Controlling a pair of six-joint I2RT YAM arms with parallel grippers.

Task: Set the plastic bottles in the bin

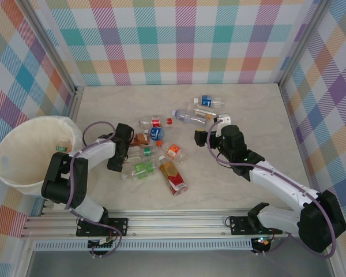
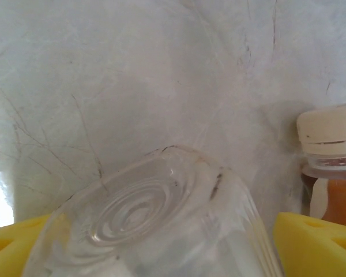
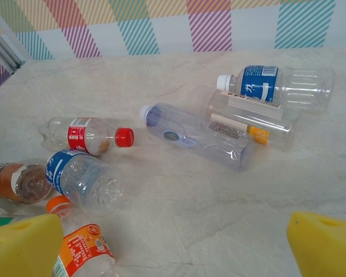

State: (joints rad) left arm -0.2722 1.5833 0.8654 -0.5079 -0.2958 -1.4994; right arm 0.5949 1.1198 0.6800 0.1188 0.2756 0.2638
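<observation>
The plastic bottles (image 1: 156,133) lie on their sides in a loose scatter across the middle of the marbled cream table (image 1: 248,190). All are small and clear, with coloured labels and caps. Nearest the arms is an amber-filled bottle (image 1: 173,176) with a red label. Just left of it lies a green-labelled bottle (image 1: 142,167), and just beyond it an orange-labelled bottle (image 1: 173,151). Farther off, the right wrist view shows a red-capped bottle (image 3: 83,135) with a red label and a blue-labelled bottle (image 3: 78,179) turned base-on. A bare clear bottle (image 3: 193,135) lies in the middle. Farthest right, a white-capped bottle (image 3: 265,83) with a blue label lies against a yellow-labelled bottle (image 3: 251,118). The bin (image 1: 17,173), a wide cream tub, stands at the left beside the left arm's base, apart from the scatter. A small green-labelled piece (image 1: 61,148) shows just inside its right rim, too small to make out. The left gripper (image 1: 122,151) is down at the left side of the scatter. Its yellow pads (image 2: 311,245) stand wide on either side of a ribbed bottle base (image 2: 138,216), and whether they press on it I cannot tell. A cream-capped bottle (image 2: 328,167) with brown contents lies just to the right of that base. The right gripper (image 3: 173,225) hangs with its jaws spread wide and nothing between them, to the right of the scatter.
</observation>
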